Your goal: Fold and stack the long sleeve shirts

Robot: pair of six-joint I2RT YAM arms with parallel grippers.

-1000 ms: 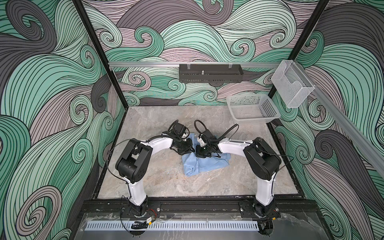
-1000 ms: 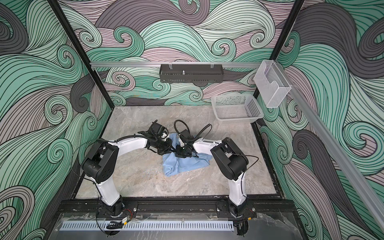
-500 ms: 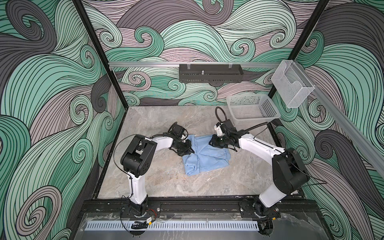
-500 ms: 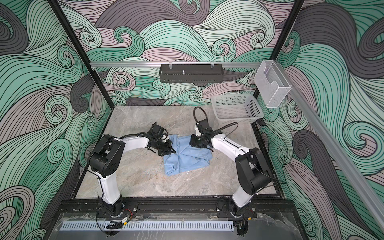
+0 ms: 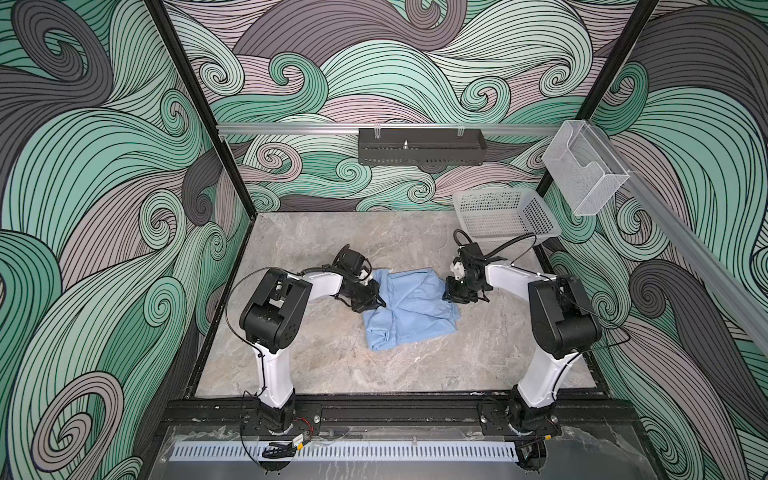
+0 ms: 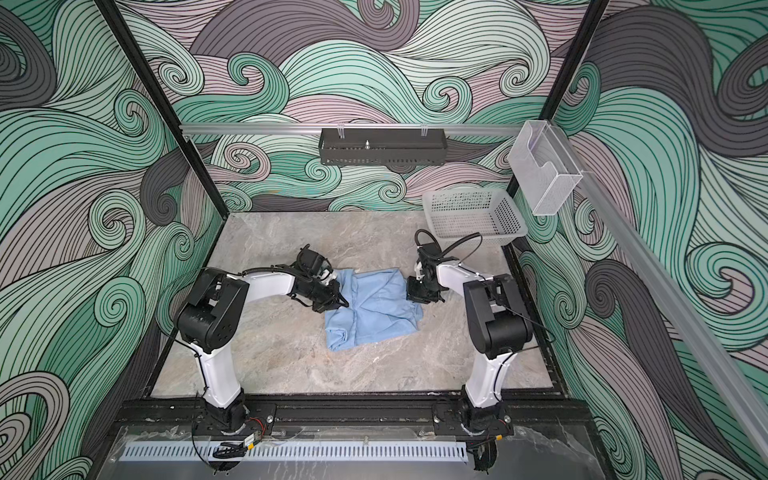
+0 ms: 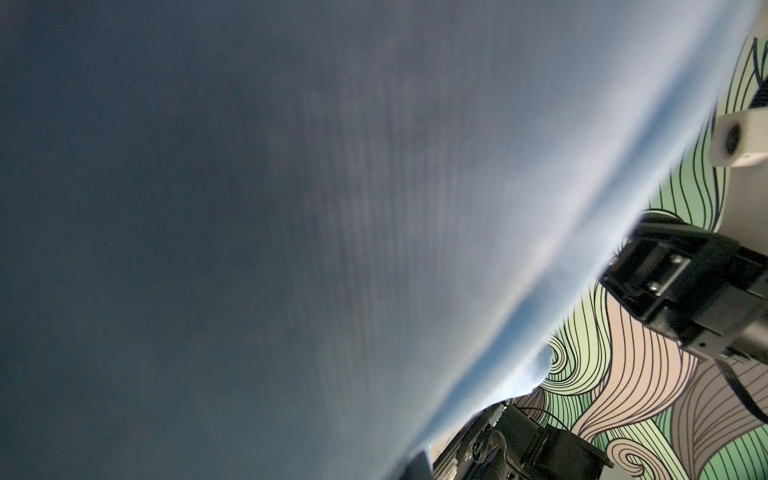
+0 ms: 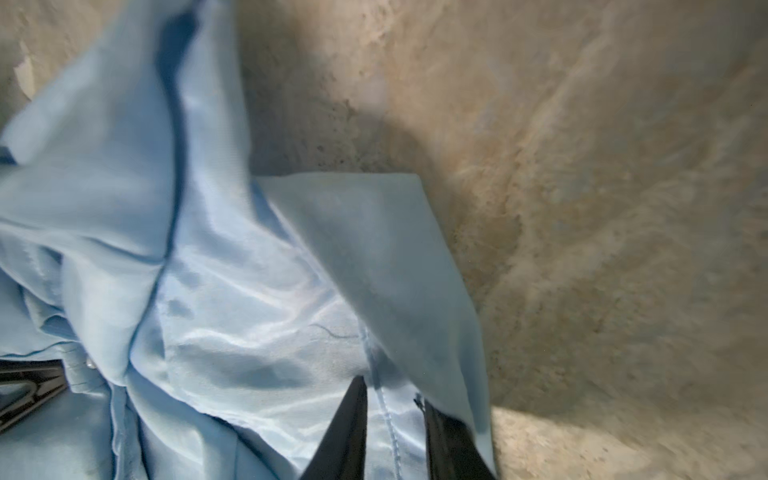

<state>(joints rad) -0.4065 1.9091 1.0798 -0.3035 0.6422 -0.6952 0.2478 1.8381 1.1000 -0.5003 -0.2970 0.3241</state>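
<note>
Pinching the rumpled light-blue shirt (image 5: pixel 411 307), left end effector (image 5: pixel 377 300) is closed; right end effector (image 8: pixel 390 392) is parted.

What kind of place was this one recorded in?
Probably a purpose-built robot test cell, not a home: a left arm and right arm bolted to a front rail, wave-patterned wall panels enclosing a marble-look tabletop, and one light blue shirt.
</note>
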